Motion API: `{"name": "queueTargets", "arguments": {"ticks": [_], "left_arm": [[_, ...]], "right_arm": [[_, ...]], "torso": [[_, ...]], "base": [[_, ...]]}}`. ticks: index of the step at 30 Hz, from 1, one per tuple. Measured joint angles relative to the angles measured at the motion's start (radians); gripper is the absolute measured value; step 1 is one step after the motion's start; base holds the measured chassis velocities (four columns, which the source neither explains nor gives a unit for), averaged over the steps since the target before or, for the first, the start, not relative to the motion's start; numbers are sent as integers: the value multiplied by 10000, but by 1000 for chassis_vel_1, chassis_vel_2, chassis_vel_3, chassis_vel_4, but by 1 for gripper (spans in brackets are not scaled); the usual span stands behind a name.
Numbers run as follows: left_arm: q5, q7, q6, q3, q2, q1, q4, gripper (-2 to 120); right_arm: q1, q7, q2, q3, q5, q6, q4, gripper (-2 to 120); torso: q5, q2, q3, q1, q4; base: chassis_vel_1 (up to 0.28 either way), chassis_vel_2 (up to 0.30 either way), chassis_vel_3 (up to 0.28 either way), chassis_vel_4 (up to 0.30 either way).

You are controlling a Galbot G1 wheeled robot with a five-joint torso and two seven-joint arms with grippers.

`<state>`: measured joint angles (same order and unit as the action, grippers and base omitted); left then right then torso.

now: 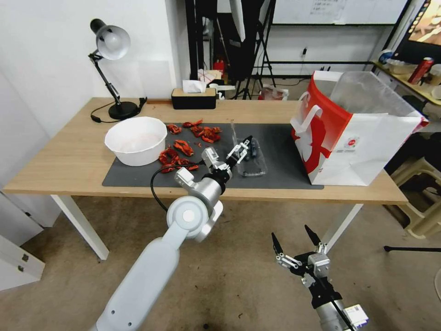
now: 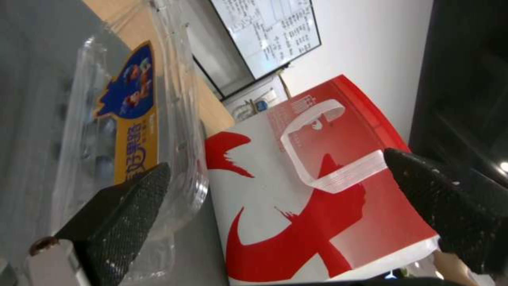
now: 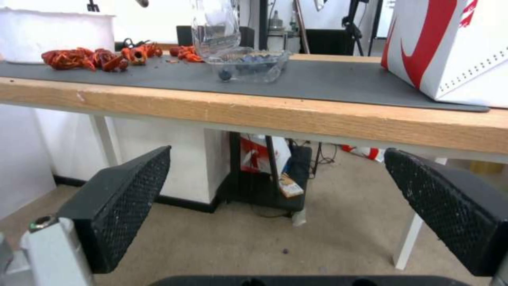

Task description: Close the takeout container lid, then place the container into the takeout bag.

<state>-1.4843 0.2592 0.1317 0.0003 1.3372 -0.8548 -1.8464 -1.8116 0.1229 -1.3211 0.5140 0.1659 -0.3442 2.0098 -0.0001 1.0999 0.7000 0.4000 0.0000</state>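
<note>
Clear plastic, the takeout container (image 1: pixel 251 159) lies just ahead of the open left hand (image 1: pixel 242 148), its lid (image 1: pixel 235 134) upright beyond the fingertips, so press it down squarely until it snaps; the open right hand (image 1: pixel 296 240) hangs in front of the table's near edge.

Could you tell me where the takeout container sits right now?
In the head view the takeout container lies mid-mat, between the red scraps and the takeout bag, at the left gripper.

Glossy clear plastic takeout container (image 1: pixel 251 158) on matt grey mat (image 1: pixel 285 151), wooden table (image 1: pixel 69 156).
</note>
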Motion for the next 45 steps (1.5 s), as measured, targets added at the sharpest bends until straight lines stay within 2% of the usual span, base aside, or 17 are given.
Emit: {"name": "queueTargets", "arguments": {"ticks": [9,25,33,39,42,45], "left_arm": [[-121,-589,375,142,31,620,632,100],[23,-918,892,708,119,1503,1627,100],[161,-882,1015,1019,287,1937,2126,100],[207,-563,1035,1254,439,2270,2620,99],[212,-443,1043,1332,484,2363,2785,95],[186,-187,1121,1392,520,2452,2917,86]], "right_arm": [[-2,-19,37,-12,-6,-1,-5,100],[34,-55,117,21,41,15,-38,100],[49,-91,97,31,33,37,-46,100],[70,-98,70,9,13,38,-68,100],[87,-102,60,4,12,39,-84,100],[114,-105,43,-29,1,39,-91,100]], "torso": [[1,0,0,0,0],[1,0,1,0,0],[1,0,1,0,0],[1,1,1,0,0],[0,2,1,0,0],[1,2,0,0,0]], "base": [[0,0,0,0],[0,0,0,0],[0,0,0,0],[0,0,0,0],[0,0,0,0],[0,0,0,0]]}}
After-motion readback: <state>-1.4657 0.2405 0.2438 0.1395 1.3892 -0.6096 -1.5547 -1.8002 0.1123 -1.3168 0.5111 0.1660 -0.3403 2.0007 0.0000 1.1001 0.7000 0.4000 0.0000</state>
